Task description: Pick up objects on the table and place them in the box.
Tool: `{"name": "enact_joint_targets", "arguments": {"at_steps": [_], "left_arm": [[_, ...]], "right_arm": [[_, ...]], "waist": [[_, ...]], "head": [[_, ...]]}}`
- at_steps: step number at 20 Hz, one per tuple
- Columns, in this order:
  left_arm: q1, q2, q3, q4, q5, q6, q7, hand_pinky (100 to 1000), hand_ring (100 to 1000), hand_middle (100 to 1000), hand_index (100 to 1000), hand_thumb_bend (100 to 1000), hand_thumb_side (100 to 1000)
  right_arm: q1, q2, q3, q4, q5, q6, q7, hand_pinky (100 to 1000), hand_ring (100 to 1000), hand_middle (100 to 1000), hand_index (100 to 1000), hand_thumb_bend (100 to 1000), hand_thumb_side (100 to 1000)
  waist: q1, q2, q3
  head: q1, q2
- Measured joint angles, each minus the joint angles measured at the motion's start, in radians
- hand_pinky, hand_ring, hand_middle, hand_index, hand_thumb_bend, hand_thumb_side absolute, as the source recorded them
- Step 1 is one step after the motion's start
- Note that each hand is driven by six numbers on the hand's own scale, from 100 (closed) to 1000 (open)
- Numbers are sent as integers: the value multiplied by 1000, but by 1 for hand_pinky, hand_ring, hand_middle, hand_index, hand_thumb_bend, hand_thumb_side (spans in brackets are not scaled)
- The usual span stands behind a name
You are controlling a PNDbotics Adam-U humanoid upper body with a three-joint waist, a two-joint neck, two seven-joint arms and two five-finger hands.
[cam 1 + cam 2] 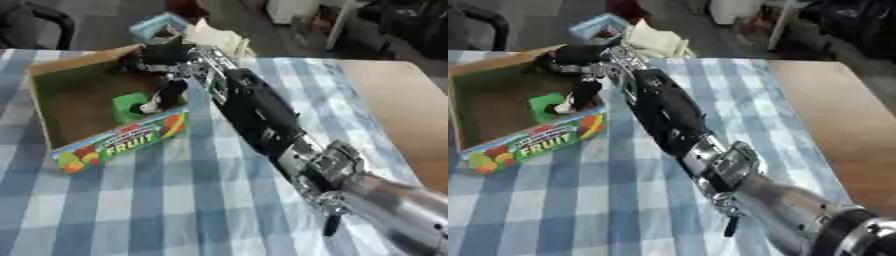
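A cardboard box (61, 97) with a colourful FRUIT label (131, 137) on its near wall stands at the table's far left. Inside it, against the near right wall, lies a small green object (129, 106). My right arm stretches from the lower right across the cloth. My right hand (163, 56) hangs over the box's right side. Its fingers (171, 92) point left, fairly straight, and the thumb's pale tip reaches down to the green object's right side. They do not curl round it. My left hand shows in neither view.
A blue and white checked cloth (175, 200) covers the table's left part; bare wood (394, 105) shows at the right. Beyond the far edge are a light blue basket (157, 26), a cream object (214, 36) and a dark chair (35, 22).
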State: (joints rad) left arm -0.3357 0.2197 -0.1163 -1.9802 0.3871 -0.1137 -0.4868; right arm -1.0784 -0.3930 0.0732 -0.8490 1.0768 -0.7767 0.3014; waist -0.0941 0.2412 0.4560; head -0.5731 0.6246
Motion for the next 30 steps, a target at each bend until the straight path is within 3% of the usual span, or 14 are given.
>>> {"name": "enact_joint_targets", "arguments": {"at_steps": [5, 10, 11, 12, 14, 15, 17, 24, 29, 30], "left_arm": [[1, 0, 3, 0, -1, 2, 2, 728, 644, 623, 804, 100, 607], [8, 0, 3, 0, -2, 3, 3, 728, 645, 623, 804, 100, 608], [11, 0, 3, 0, -3, 4, 4, 728, 645, 623, 804, 100, 609], [13, 0, 4, 0, -5, 4, 4, 729, 646, 623, 804, 100, 610], [20, 0, 4, 0, -7, 5, 6, 729, 648, 625, 804, 100, 609], [21, 0, 5, 0, -9, 5, 7, 730, 651, 628, 804, 100, 609], [26, 0, 10, 1, -10, 3, 10, 732, 657, 632, 804, 100, 612], [50, 1, 32, 21, -28, -2, 30, 739, 674, 644, 804, 100, 618], [65, 3, 59, 36, -45, -10, 57, 744, 686, 654, 804, 100, 623], [65, 4, 65, 39, -49, -11, 64, 745, 690, 658, 803, 100, 626]], "right_arm": [[-1, -14, -10, -22, 24, -13, -69, 824, 818, 983, 1000, 442, 480], [-13, -50, -24, -54, 6, -7, -137, 810, 802, 958, 1000, 403, 314], [-14, -58, -26, -60, -5, -3, -151, 803, 797, 951, 1000, 365, 234], [-15, -64, -29, -65, -16, 2, -164, 803, 797, 950, 1000, 364, 208], [-16, -79, -35, -73, -44, 16, -186, 787, 789, 939, 1000, 254, 134], [-16, -85, -39, -77, -60, 25, -195, 774, 780, 928, 1000, 153, 100], [-13, -93, -51, -82, -93, 40, -210, 754, 768, 910, 1000, 100, 100], [52, -120, -77, -135, -213, 54, -281, 720, 745, 871, 1000, 100, 100], [163, -168, -63, -238, -295, 31, -357, 696, 721, 836, 1000, 100, 109], [190, -175, -60, -263, -313, 30, -374, 688, 710, 825, 1000, 100, 185]], "waist": [[2, -1, -13], [9, -11, -37], [10, -13, -43], [11, -15, -50], [16, -20, -66], [18, -23, -74], [24, -27, -93], [43, -42, -188], [54, -46, -272], [55, -46, -289]], "head": [[3, 1], [10, 8], [12, 8], [15, 8], [21, 9], [25, 10], [34, 16], [78, 24], [156, 25], [177, 25]]}}
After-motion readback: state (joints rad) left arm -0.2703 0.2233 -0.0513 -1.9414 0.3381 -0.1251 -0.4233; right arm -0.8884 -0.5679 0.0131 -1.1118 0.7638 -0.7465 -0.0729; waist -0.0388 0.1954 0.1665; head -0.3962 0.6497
